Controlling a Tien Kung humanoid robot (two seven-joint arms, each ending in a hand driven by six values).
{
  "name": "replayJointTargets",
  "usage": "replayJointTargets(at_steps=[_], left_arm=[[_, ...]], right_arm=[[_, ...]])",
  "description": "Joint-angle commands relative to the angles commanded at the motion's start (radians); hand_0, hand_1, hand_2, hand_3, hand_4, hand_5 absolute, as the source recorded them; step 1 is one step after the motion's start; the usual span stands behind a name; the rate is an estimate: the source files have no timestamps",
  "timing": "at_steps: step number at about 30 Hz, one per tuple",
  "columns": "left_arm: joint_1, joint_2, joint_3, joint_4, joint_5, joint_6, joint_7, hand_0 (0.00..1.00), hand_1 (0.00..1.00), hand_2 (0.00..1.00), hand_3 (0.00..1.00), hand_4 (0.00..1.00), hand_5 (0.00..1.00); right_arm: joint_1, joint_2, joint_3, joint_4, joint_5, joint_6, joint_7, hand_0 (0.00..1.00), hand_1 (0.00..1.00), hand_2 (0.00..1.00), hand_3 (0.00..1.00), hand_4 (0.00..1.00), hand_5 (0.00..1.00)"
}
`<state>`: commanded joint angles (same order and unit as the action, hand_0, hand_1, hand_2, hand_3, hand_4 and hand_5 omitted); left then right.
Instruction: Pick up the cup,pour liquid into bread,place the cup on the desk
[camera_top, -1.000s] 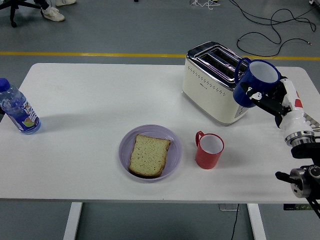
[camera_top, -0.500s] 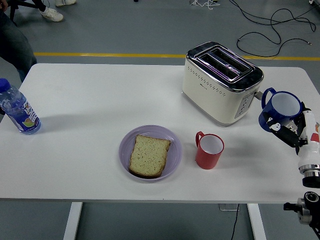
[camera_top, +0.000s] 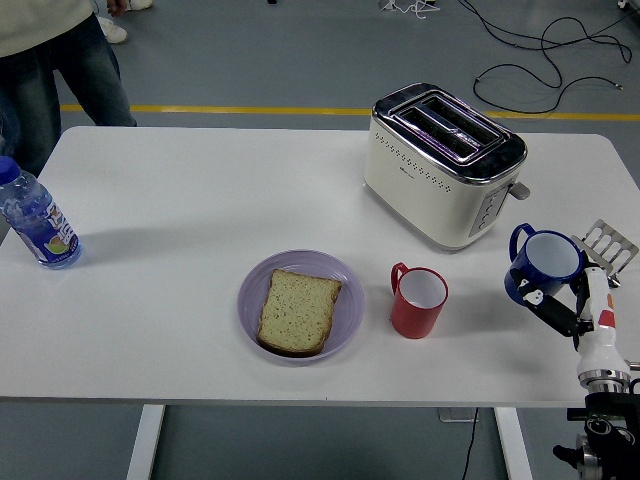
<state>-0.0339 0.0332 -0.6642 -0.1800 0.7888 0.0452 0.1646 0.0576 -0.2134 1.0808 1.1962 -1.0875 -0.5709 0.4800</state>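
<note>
Person (camera_top: 60, 60) at the far left, cut off by the top edge from the waist up; bottle (camera_top: 35, 220) clipped slightly by the left edge, its label print too small to read. Right hand (camera_top: 565, 305) covers the lower side of the blue cup (camera_top: 545, 262), so contact between cup and table (camera_top: 200, 200) cannot be told; the arm runs out at the lower right corner. Metal rack (camera_top: 610, 243) near the right edge is partly hidden behind the hand.

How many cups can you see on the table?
2. A red cup stands right of the plate with bread. A blue cup is near the table's right edge, in the robot's right hand.
</note>
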Motion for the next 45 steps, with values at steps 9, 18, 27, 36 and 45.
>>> replayJointTargets(at_steps=[9,18,27,36,45], left_arm=[[-0.001,-0.003,0.002,0.000,0.001,0.000,0.001,0.659,0.703,0.724,0.621,0.373,0.936],[-0.005,-0.002,0.004,0.000,0.003,0.000,0.003,0.658,0.703,0.724,0.621,0.372,0.941],[-0.005,-0.003,0.007,0.000,0.002,0.000,0.004,0.658,0.702,0.724,0.621,0.370,0.938],[-0.005,-0.008,0.005,0.000,0.006,-0.001,0.006,0.658,0.701,0.724,0.620,0.369,0.936],[-0.004,-0.009,0.008,0.000,0.005,-0.001,0.006,0.658,0.701,0.724,0.620,0.369,0.935]], right_arm=[[0.015,0.023,-0.049,-0.101,0.019,0.003,0.055,0.423,0.356,0.506,0.557,0.523,0.002],[0.026,0.026,-0.072,-0.152,0.027,0.017,0.058,0.425,0.358,0.505,0.556,0.527,0.002],[0.031,0.031,-0.085,-0.180,0.032,0.020,0.055,0.426,0.360,0.506,0.556,0.533,0.002],[0.039,0.041,-0.089,-0.214,0.024,0.024,0.057,0.439,0.369,0.513,0.556,0.538,0.002],[0.040,0.042,-0.082,-0.232,0.012,0.030,0.047,0.442,0.386,0.541,0.557,0.534,0.002]])
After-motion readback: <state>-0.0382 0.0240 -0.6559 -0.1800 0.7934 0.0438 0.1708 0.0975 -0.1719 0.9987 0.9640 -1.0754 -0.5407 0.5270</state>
